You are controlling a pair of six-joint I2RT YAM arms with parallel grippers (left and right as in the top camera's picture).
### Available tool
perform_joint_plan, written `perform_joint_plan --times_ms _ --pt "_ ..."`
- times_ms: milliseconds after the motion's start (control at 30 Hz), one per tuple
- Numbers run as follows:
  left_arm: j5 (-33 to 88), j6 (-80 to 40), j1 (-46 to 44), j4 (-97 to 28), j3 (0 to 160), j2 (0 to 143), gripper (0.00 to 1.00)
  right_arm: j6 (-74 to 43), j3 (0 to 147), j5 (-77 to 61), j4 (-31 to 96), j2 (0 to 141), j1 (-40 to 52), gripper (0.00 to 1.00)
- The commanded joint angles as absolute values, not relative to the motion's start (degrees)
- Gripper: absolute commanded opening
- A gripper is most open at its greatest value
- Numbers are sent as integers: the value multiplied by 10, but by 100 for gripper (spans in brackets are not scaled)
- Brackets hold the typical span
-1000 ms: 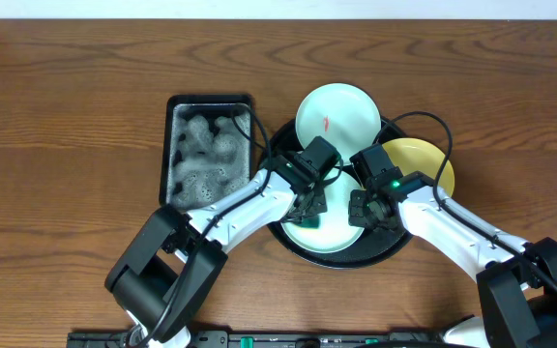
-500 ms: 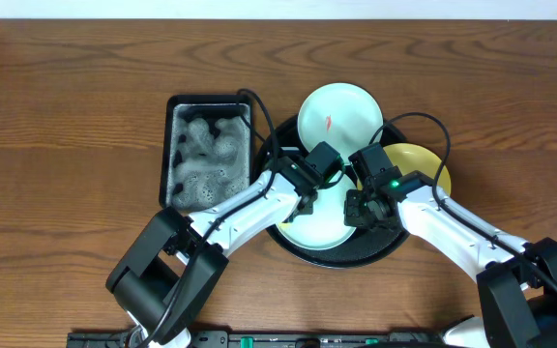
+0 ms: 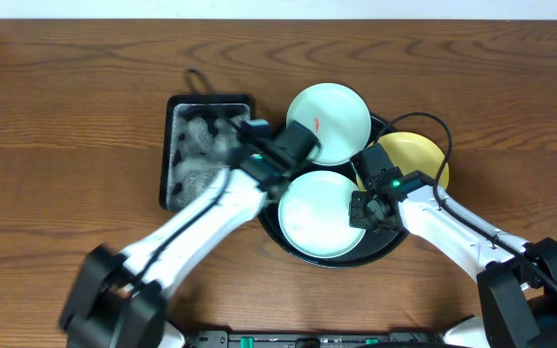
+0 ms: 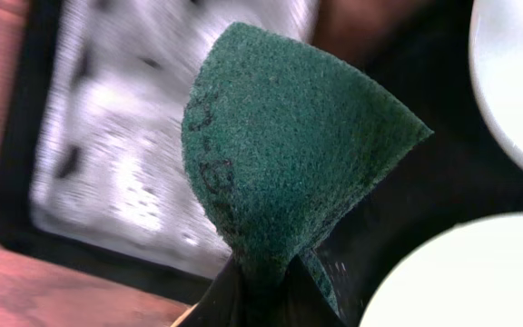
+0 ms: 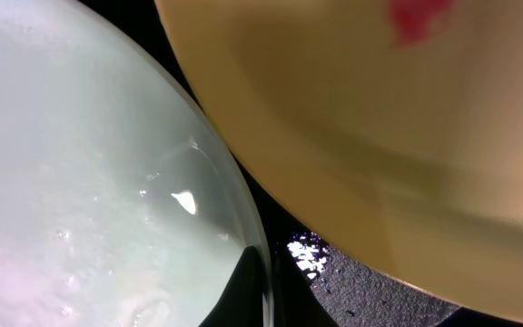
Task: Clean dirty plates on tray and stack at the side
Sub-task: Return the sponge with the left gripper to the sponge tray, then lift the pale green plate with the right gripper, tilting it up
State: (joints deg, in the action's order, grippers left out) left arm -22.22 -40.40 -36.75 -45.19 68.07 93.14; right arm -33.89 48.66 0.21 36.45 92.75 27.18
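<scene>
The round black tray [image 3: 387,253] holds three plates. The front mint plate [image 3: 319,215] is wet and shows no smear; it also shows in the right wrist view [image 5: 89,182]. The rear mint plate [image 3: 329,121] has a red smear. The yellow plate [image 3: 416,159] shows a red smear in the right wrist view [image 5: 407,118]. My right gripper [image 3: 363,211] is shut on the front mint plate's right rim [image 5: 266,291]. My left gripper [image 3: 259,155] is shut on a green scouring pad [image 4: 289,154] and hangs over the gap between the sponge tray and the round tray.
The rectangular black sponge tray [image 3: 171,145] with grey foam stands left of the round tray; it shows blurred in the left wrist view [image 4: 125,154]. Brown wooden table [image 3: 66,97] all around. A pale wall edge runs along the back.
My left gripper has lifted the green pad off the front mint plate and swung up and left toward the sponge tray. The right gripper has kept its hold on the plate rim.
</scene>
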Motion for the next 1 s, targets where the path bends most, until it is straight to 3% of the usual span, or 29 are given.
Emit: perform_joint_plan --times_ms 0,200,533,733,967 --pt "-245 -400 -327 -462 687 882 8 -336 481 26 370 928 271 1" --pt "-181 -318 -225 -458 685 862 7 -311 481 27 362 928 270 1" --pt "62 -157 -100 -419 680 923 7 -231 517 28 357 862 271 1" --pt "75 -129 -84 -421 679 946 8 -200 518 73 358 772 275 1" --pt "75 -126 -84 -429 678 947 8 -165 518 233 378 722 320 1"
